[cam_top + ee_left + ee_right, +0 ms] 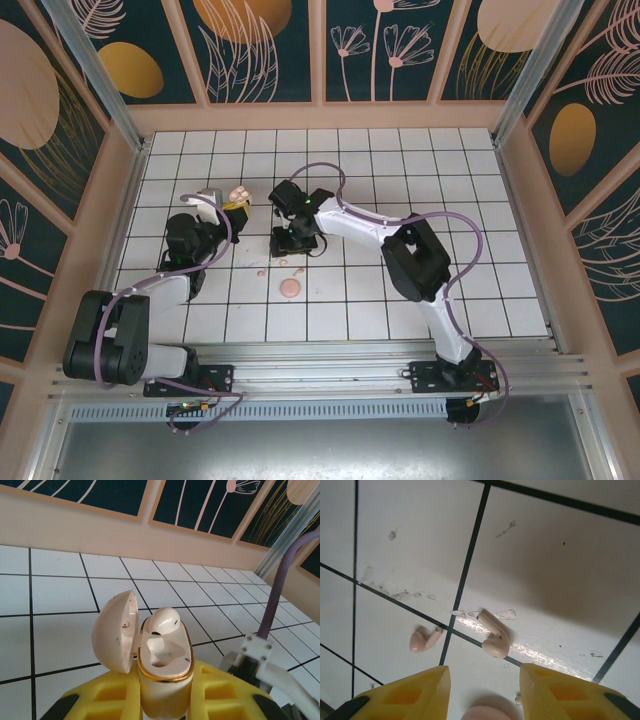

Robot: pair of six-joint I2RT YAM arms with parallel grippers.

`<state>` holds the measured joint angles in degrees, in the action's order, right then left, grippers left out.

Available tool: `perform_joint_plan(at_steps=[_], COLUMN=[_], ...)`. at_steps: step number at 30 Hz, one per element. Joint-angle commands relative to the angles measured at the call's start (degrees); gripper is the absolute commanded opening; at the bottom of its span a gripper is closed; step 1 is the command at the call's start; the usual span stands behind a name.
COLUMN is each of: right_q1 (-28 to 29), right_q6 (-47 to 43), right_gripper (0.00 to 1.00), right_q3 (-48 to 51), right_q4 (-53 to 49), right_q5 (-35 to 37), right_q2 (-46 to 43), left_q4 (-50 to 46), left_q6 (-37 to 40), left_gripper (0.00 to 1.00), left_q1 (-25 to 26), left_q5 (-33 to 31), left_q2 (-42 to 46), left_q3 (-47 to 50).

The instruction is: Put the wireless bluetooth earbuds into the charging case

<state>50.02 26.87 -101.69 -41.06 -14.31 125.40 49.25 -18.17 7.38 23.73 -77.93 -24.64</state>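
Yellow-fingered left claw (165,682), left wrist view: we record it clenched on the charging case (166,655), which stands upright between the fingers (107,695). Case: pale, glossy, with a gold rim around the mouth. Its domed lid (115,632) is hinged open to the left. A rounded pale form sits at the far end of the cavity; we cannot tell whether it is moulding or something seated there. White tiled tabletop (50,595) with dark grout lines lies behind. A purple cable (277,587) rises at the right.

Right wrist view: right claw (482,672) released, its two yellow fingers parted and gripping nothing. On the tabletop just past them we list:
- first earbud (425,640), pale pink, left of a grout line;
- second earbud (494,636), right of that line, stem pointing up-left, apart from the first.

Scuff marks dot the tiles around them. A round pink disc (481,714) shows at the lower edge between the fingers; whether it touches them we cannot tell.

Top external view: we note the left claw over the left-centre tiles with the open charging case at its tip. The right claw is near it, toward the middle. The pink disc lies on a tile just nearer the arm bases than the right claw. The first earbud and second earbud read as tiny pink flecks between disc and claw, outside the case.
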Motion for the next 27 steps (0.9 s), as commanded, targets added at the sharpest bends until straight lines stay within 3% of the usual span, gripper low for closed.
perform_joint_plan(at_steps=[1, 16, 27], right_q1=[0.77, 1.23, 1.29], right_q6=[-0.44, 0.27, 0.55], right_gripper=[0.41, 0.38, 0.34], right_q3=[-0.22, 2.79, 3.03], right_q4=[-0.40, 3.91, 4.13], right_q5=[-1.44, -2.22, 2.64], right_q2=[1.39, 3.79, 5.20], left_q4=[2.12, 3.39, 3.47], left_q6=[-0.50, -1.27, -1.38], left_gripper=[0.13, 0.13, 0.13], left_q1=[-0.43, -0.41, -0.43], left_q5=[0.17, 0.69, 0.64], left_q2=[1.13, 1.02, 1.47], left_q3=[0.16, 0.24, 0.22])
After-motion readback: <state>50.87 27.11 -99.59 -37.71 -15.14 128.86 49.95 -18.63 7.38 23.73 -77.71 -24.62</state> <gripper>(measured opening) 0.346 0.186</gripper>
